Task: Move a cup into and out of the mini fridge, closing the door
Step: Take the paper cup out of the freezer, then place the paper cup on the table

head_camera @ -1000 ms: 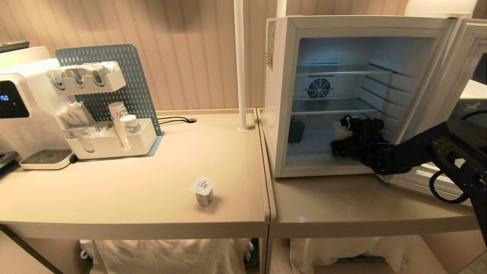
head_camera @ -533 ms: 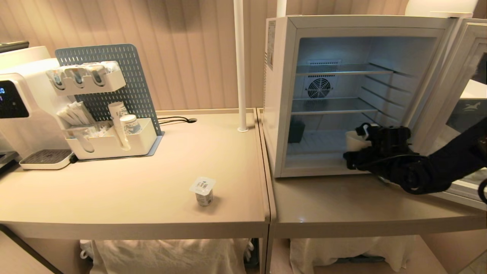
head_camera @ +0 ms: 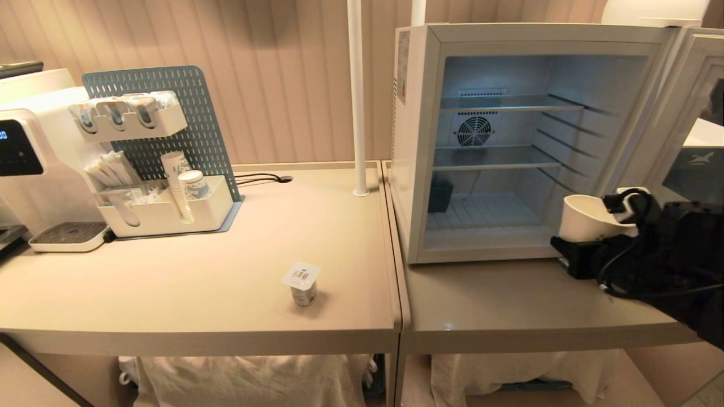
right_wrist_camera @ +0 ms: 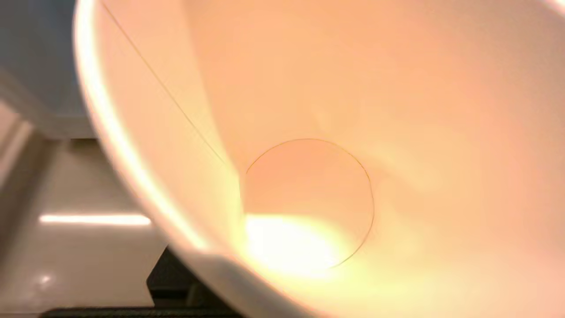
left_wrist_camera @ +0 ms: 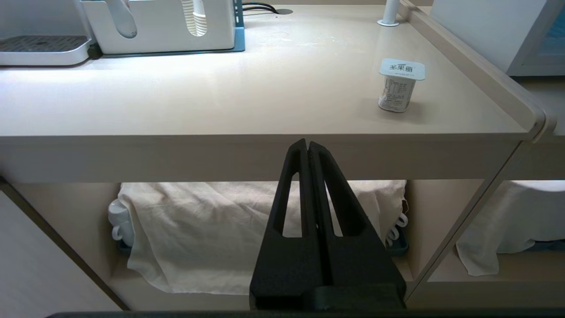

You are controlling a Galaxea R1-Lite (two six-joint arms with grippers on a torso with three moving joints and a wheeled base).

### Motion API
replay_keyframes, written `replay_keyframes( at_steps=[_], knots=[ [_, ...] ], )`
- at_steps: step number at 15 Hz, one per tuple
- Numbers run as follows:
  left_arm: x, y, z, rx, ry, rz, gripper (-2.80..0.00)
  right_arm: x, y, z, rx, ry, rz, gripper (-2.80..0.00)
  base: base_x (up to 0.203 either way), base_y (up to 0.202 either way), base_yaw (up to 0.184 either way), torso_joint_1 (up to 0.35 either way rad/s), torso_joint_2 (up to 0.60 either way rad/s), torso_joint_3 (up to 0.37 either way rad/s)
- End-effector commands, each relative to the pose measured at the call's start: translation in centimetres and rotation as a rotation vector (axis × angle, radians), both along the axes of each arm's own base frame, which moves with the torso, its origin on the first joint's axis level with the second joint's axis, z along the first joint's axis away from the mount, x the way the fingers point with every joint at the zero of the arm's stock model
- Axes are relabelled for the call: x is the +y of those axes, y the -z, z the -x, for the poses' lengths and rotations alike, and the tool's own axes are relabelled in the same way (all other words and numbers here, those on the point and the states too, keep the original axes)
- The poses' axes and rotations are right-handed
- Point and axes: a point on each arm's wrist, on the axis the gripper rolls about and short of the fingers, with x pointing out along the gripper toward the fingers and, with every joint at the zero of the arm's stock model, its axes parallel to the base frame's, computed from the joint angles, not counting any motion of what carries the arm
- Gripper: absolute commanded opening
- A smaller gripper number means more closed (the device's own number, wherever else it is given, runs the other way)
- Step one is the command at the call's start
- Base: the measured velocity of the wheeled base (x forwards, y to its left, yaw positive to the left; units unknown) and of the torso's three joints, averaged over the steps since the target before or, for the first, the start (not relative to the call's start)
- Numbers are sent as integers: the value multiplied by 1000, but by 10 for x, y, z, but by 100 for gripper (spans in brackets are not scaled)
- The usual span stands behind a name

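Far left on the bench (head_camera: 226, 265): white water dispenser (head_camera: 28, 152), then a blue pegboard organiser (head_camera: 164, 113) w/ a stack of nested cups (head_camera: 175, 181) in its tray. None of that is in play. L gripper (left_wrist_camera: 307, 148) hangs parked below the bench's front edge, jaws pressed together, nothing in them.

Mid-bench, near the front edge: small plastic pot (head_camera: 304, 285) w/ square foil lid, upright, well apart from everything else. Not the task item.

Right of the white pole (head_camera: 356, 96): the mini fridge (head_camera: 413, 141) stands wide open, lit inside, glass shelves bare; only a small dark thing sits at its rear left on the floor. The door (head_camera: 679, 113) is swung out to the right, at the frame edge.

Further right: the cup (head_camera: 585, 217) is outside the fridge, in front of its lower right corner, above the bench, clamped in the R gripper (head_camera: 582, 237). Jaws are about half apart around the cup wall. R wrist view looks straight into the cup's empty interior, so the cup is tipped toward that camera.

Risks from here, as I judge it:
- Paper wall is thin; too much squeeze dents it, too little and it slips on set-down.
- If the cup is released while tilted it prob. tips over.
- Arm sits betw. fridge and open door; swinging w/o clearance could knock the door or the fridge frame.
- Door not yet shut; closing it w/ the cup in the jaws risks crushing the cup.
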Motion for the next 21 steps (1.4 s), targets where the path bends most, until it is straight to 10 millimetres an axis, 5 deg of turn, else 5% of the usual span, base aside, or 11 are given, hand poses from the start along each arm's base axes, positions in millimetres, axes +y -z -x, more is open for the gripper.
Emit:
replay_keyframes(
  at_steps=[1,6,12,14,17,21],
  knots=[
    [0,0,0,1,0,0,-280,-3,-40,60,-161,-18,-25,-280,0,0,0,0,0,0],
    [0,0,0,-1,0,0,-280,-17,-62,177,-255,-21,-46,-280,0,0,0,0,0,0],
    [0,0,0,1,0,0,-280,-30,-9,294,-313,81,-47,-280,0,0,0,0,0,0],
    [0,0,0,-1,0,0,-280,-30,12,304,-387,107,-52,-280,0,0,0,0,0,0],
    [0,0,0,-1,0,0,-280,-27,49,283,-392,8,-1,-280,0,0,0,0,0,0],
    [0,0,0,0,0,0,-280,-26,57,284,-275,-33,26,-280,0,0,0,0,0,0]
  ],
)
